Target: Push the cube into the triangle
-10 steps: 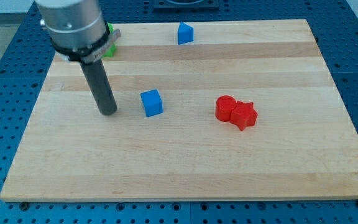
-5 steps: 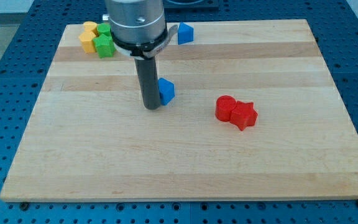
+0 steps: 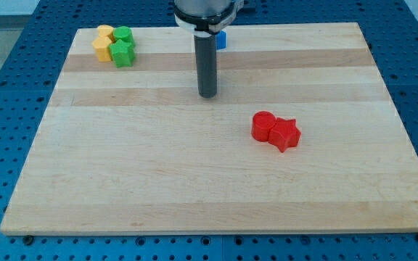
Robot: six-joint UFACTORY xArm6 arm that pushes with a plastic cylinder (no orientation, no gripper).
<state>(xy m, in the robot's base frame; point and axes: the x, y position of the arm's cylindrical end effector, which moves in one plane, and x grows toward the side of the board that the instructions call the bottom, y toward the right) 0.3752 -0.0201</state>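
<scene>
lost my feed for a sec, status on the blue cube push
My tip on the board's upper middle. Blue cube not visible, likely hidden behind the rod. Blue block peeks out at the view's top. Red blocks off to the right, clear.

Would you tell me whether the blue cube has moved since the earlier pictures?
Yes. It has left its spot left of the red blocks; it is now hidden behind the rod, my tip having swept toward the view's top right.
</scene>
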